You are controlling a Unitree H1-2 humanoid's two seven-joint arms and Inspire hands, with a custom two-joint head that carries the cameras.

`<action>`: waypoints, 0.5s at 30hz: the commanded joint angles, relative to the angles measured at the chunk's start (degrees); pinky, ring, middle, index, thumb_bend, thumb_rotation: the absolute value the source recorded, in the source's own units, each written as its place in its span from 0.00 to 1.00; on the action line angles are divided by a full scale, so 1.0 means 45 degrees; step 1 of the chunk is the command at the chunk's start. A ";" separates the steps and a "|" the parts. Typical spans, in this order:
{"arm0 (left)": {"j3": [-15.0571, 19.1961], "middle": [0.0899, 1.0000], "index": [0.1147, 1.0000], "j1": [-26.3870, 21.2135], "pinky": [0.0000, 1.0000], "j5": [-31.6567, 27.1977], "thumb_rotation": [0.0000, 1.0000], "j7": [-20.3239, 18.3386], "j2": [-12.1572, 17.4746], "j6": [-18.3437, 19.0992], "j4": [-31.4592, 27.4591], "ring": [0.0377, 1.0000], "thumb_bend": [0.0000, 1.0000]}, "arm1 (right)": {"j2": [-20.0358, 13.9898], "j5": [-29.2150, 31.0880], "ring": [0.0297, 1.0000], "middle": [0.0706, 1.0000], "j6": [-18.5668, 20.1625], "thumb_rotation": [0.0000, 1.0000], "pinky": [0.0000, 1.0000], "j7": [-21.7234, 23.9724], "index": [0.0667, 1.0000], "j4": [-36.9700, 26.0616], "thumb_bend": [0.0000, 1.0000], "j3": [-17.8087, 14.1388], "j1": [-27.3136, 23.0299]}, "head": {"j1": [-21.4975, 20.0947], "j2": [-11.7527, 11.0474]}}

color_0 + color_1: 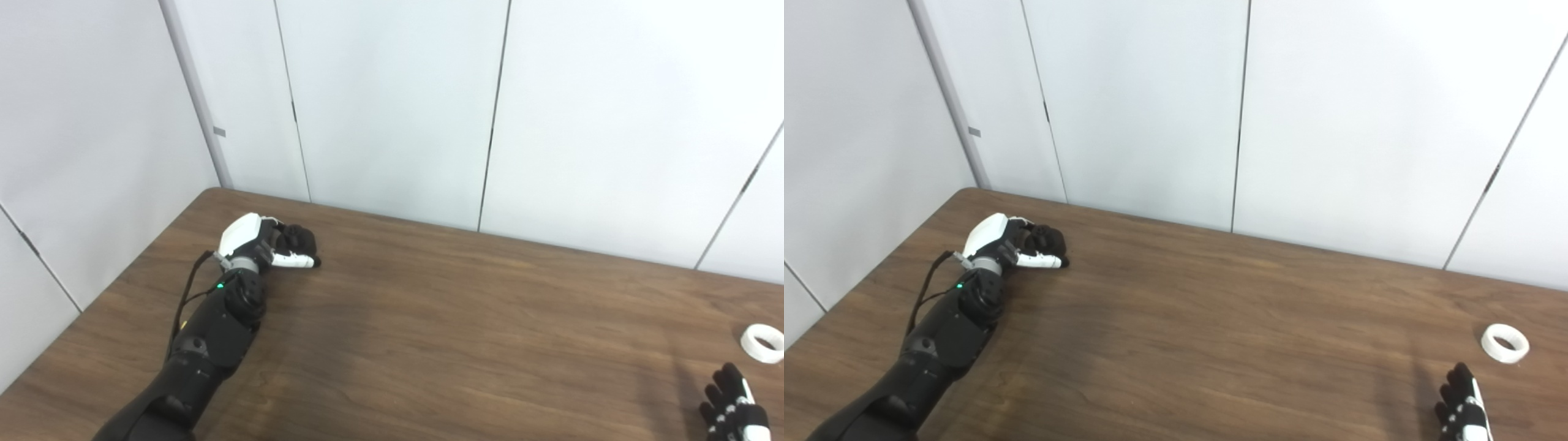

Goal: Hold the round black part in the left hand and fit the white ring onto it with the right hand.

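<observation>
My left hand [1020,245] is curled around something dark, probably the round black part [1047,240], far left on the table [1213,318]; my right hand [1462,407], fingers apart, empty, is near the white ring [1505,343]; I should pinch its rim gently.

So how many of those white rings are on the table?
1. The white ring lies flat at the table's far right, just beyond the right hand, not touching it. Another could be hidden under the left hand.
</observation>
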 commanded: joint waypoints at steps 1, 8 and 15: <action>0.0063 0.93 0.69 -0.0434 1.00 0.0057 0.33 0.0227 0.0334 -0.0274 -0.0372 1.00 0.99 | -0.0011 0.0024 1.00 1.00 0.0090 1.00 1.00 0.0029 1.00 -0.0386 0.39 0.0062 -0.0003 | 0.0019 0.0004; 0.0033 0.91 0.62 -0.0381 1.00 0.0173 0.30 0.0556 0.0324 -0.0395 -0.0255 0.99 0.95 | -0.0038 0.0060 1.00 1.00 0.0157 1.00 1.00 0.0071 1.00 -0.0532 0.39 0.0060 0.0050 | 0.0069 0.0059; -0.0198 0.73 0.42 -0.0315 1.00 0.0764 0.06 0.1813 0.0251 -0.0521 -0.0063 0.87 0.53 | -0.0078 0.0181 1.00 1.00 0.0243 1.00 1.00 0.0153 1.00 -0.0631 0.36 0.0045 0.0083 | 0.0133 0.0082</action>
